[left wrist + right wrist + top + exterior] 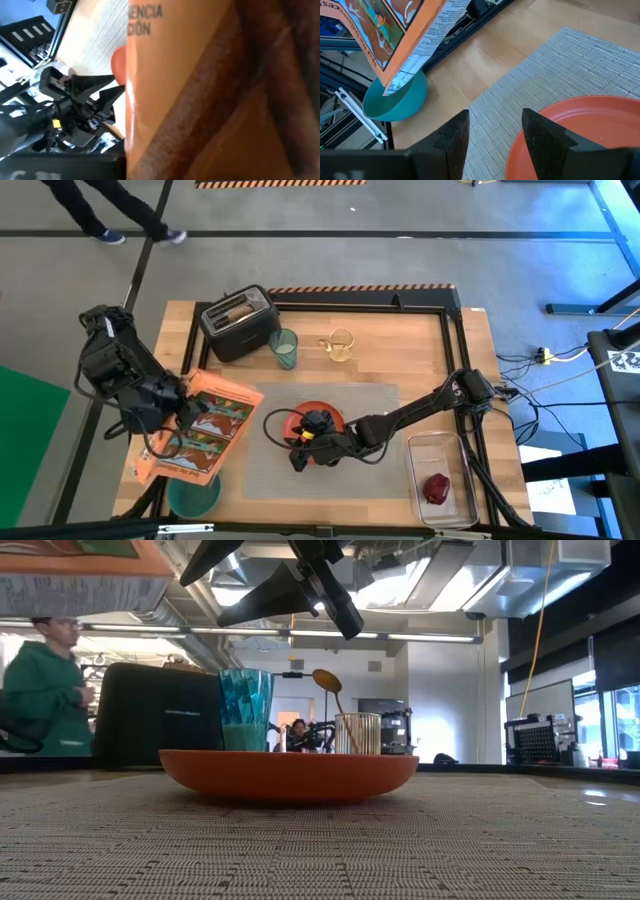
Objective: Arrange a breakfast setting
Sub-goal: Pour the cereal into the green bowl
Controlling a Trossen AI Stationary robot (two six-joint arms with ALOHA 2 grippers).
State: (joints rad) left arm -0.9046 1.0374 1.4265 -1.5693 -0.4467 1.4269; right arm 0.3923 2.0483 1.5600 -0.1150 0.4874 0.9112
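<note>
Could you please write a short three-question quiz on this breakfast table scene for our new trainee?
1. True or false: the toast slice sits in the black toaster.
2. What does the left pincer hold over the teal bowl? A) cereal box B) cup C) spoon
3. Fill in: the small red fruit lies in the clear ____.

Key
1. True.
2. A: the orange cereal box, tilted over the bowl.
3. Tray. The right pincer hangs open over the orange plate.
</note>
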